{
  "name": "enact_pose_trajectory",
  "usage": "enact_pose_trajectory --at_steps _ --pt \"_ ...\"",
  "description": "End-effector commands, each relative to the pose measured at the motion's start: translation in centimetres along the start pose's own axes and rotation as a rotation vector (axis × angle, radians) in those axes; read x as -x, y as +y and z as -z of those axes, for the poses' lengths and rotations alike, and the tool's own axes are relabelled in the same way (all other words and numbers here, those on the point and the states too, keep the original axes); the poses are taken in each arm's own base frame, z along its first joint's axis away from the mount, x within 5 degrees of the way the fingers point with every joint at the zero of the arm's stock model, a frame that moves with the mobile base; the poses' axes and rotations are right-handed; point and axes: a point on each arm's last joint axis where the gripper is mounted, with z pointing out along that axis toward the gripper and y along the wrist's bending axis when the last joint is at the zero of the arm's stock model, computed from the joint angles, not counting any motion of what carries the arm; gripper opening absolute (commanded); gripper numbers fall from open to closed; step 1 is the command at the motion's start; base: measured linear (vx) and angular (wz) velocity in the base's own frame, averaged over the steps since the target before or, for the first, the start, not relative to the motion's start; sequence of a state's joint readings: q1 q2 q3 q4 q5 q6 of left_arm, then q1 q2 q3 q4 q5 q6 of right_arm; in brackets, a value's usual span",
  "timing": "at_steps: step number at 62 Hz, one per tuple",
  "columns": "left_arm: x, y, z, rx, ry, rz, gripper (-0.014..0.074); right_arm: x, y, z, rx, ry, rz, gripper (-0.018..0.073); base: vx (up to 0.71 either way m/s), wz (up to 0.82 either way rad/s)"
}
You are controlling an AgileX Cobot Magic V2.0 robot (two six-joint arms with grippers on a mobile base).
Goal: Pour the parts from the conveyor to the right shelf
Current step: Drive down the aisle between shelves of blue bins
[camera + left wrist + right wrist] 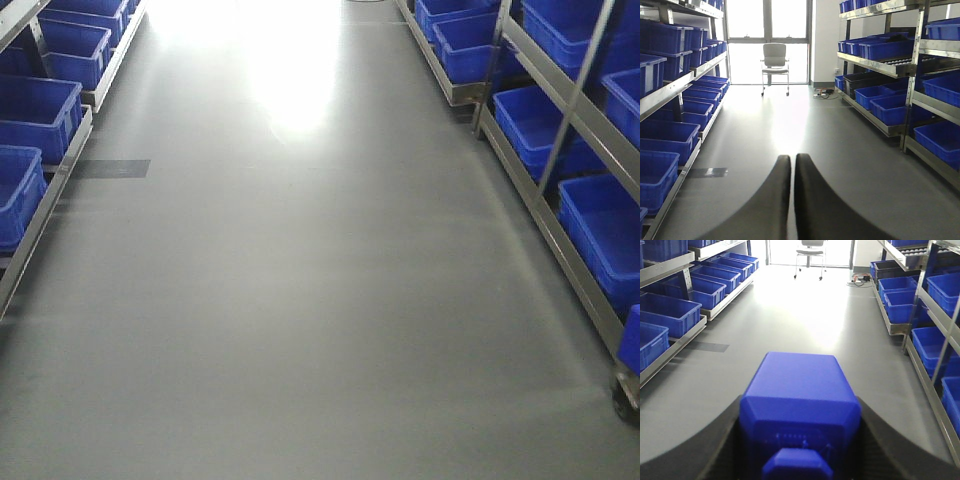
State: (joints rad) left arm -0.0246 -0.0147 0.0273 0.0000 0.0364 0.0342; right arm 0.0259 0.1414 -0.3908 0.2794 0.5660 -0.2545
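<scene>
right gripper [800, 412] clamped on blue block [799, 385], nub end nearest camera, held over aisle floor [300, 320], left gripper [792, 158] fingers pressed together, empty, right shelf [870, 64] with blue bins [605, 225] along floor's right edge

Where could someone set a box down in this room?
On the bare grey floor between the left rack and the right shelf, open up to the chair. Both sides are crowded with blue bins. The right hand is full, gripping the blue block.
</scene>
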Motion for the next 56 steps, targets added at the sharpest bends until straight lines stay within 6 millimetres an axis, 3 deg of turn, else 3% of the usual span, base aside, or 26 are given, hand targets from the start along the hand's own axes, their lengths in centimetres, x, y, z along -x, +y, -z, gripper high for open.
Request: enact_pose_trajectory --at_steps 1,56 --pt "-0.29 -0.01 0.0 0.001 -0.056 0.009 -0.0006 1.39 -0.16 0.06 -0.017 -0.078 0.003 -0.0005 0.7 0.08" --pt "-0.29 -0.01 0.0 0.001 -0.056 0.009 -0.0006 1.39 -0.16 0.06 -0.017 -0.078 0.003 -0.0005 0.72 0.05"
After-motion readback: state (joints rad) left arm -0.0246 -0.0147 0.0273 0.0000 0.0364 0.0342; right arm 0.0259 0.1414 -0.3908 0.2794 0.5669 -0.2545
